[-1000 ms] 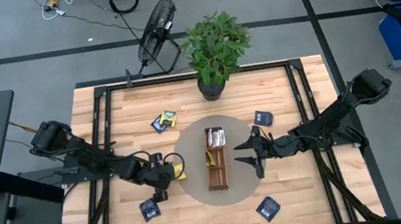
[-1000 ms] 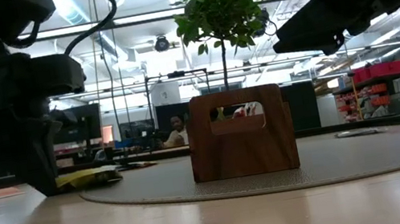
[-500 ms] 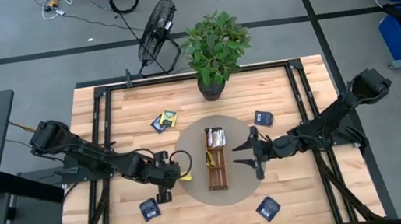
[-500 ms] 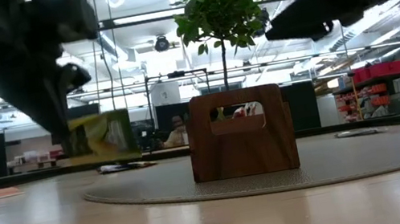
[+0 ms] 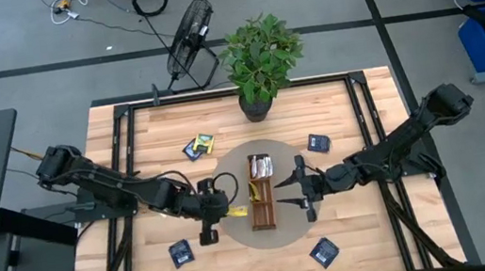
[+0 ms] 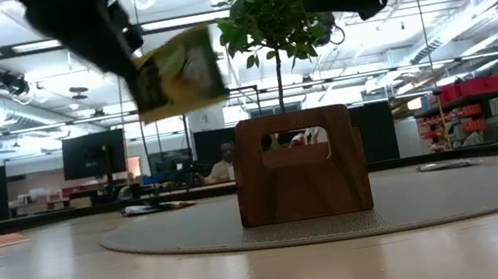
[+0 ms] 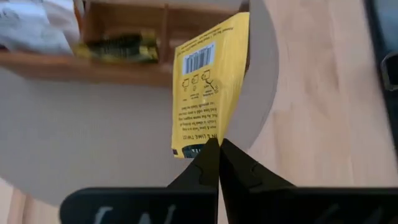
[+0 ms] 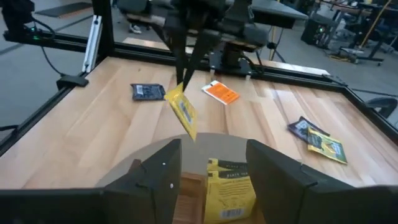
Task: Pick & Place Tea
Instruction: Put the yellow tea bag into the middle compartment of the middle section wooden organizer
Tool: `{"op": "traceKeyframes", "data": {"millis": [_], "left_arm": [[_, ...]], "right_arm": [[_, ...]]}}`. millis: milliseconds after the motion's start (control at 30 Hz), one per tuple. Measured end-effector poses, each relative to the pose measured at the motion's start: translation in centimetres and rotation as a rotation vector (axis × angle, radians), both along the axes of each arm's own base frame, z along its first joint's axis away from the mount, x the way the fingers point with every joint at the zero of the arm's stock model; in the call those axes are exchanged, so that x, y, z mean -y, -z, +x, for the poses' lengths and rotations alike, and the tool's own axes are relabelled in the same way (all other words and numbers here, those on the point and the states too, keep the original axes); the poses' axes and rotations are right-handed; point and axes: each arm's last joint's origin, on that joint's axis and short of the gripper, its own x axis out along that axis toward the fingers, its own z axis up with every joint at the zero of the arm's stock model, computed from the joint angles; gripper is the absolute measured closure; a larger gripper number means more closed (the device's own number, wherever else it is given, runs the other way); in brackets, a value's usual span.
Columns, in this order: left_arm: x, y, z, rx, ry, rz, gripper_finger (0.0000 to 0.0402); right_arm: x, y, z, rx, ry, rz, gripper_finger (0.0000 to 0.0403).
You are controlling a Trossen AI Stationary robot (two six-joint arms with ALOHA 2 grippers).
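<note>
My left gripper (image 5: 223, 210) is shut on a yellow tea sachet (image 7: 208, 87), which is raised over the left part of the round grey mat (image 5: 238, 236); in the low view the sachet (image 6: 179, 70) is above the height of the wooden tray's top. The long brown tray (image 5: 264, 210) lies on the mat's middle with sachets (image 8: 230, 186) in its far end. My right gripper (image 5: 302, 190) stands open just right of the tray, with nothing between its fingers. Loose navy sachets (image 5: 181, 252) (image 5: 325, 252) (image 5: 318, 143) lie flat on the table. My left gripper pinches the yellow sachet's short edge near one corner (image 7: 200, 147) between its two shut fingertips. The fingers slant down from the table's left side. The sachet sticks out past the fingertips, tilted, lifted clear of mat and table.
A potted plant (image 5: 260, 57) stands at the table's far edge, with a fan (image 5: 191, 38) on the floor beyond. Two more sachets (image 5: 198, 145) lie far left of the mat, and an orange one (image 8: 221, 92) lies near the left arm.
My left gripper, shut on the yellow sachet, has risen and gone toward the tray. The sachet, first flat at the mat's left edge, is now lifted clear and tilted. My right gripper has risen a little, rolled, and edged toward the tray.
</note>
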Motion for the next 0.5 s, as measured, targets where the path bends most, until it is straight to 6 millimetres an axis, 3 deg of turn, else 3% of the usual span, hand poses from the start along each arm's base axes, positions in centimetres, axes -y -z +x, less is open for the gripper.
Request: {"op": "traceKeyframes", "data": {"millis": [200, 500], "left_arm": [[-1.0, -1.5, 1.2, 0.048, -0.007, -0.069, 0.0399], [-1.3, -2.3, 2.0, 0.123, 0.027, -0.136, 0.0399]], "right_arm": [[-0.5, 0.2, 1.0, -0.006, -0.022, -0.054, 0.0213], [-1.6, 0.3, 4.0, -0.014, -0.055, -0.169, 0.0213]]}}
